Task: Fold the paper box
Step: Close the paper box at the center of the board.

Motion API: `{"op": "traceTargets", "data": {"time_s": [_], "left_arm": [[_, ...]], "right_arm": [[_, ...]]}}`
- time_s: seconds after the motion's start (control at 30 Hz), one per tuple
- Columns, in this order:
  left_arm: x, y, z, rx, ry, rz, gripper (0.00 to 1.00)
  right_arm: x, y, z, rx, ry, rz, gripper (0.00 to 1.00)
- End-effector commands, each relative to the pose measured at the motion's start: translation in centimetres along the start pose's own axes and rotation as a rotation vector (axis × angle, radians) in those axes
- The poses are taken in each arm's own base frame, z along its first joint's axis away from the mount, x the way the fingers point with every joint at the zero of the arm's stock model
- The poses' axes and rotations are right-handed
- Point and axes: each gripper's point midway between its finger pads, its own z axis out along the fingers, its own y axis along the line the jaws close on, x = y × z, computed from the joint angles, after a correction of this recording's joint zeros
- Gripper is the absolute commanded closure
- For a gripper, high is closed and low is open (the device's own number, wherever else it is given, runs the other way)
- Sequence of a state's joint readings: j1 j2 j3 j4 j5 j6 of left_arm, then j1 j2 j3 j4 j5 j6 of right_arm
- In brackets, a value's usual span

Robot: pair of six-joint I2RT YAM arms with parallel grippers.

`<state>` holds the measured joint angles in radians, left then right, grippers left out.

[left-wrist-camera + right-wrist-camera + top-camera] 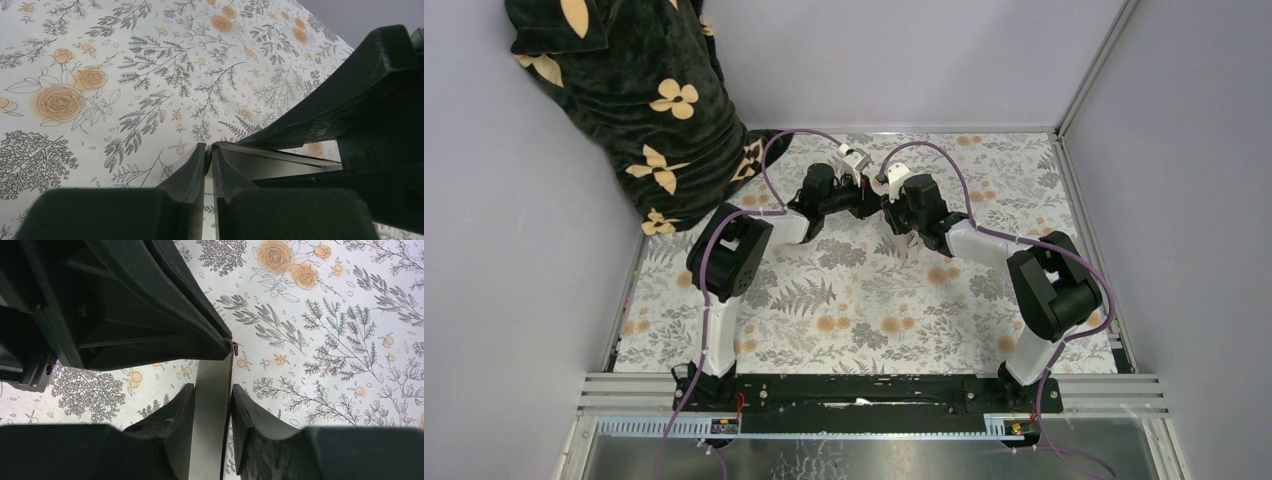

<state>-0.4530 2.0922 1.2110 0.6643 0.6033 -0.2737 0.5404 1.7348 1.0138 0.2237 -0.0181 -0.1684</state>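
Left claw (209, 149), right claw (212, 388) pinch paper box (210, 440): thin white panels.

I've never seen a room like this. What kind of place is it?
Probably a robot lab's test booth. The left arm and right arm are bolted to a metal frame at the edge of a flowery table, with plain grey walls close around.

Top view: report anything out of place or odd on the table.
A dark flowered garment intrudes over the table's far left corner; it looks like loose cloth draped there. Nothing else stands out.
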Motion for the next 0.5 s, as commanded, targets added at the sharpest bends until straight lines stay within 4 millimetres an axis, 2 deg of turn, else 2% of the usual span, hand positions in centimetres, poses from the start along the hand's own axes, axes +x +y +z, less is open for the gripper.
{"op": "traceTargets", "data": {"time_s": [0.0, 0.17, 0.47], "left_arm": [[-3.8, -0.9, -0.4, -0.012, -0.092, 0.07, 0.87], [-3.8, -1.0, -0.9, -0.029, -0.096, 0.07, 0.87], [-2.8, -1.3, -1.0, -0.049, -0.096, 0.069, 0.87]], "right_arm": [[1.2, 0.9, 0.2, -0.045, 0.061, 0.003, 0.83], [1.2, 0.9, 0.2, -0.046, 0.061, 0.007, 0.82], [1.2, 1.0, 0.2, -0.05, 0.06, 0.01, 0.83]]}}
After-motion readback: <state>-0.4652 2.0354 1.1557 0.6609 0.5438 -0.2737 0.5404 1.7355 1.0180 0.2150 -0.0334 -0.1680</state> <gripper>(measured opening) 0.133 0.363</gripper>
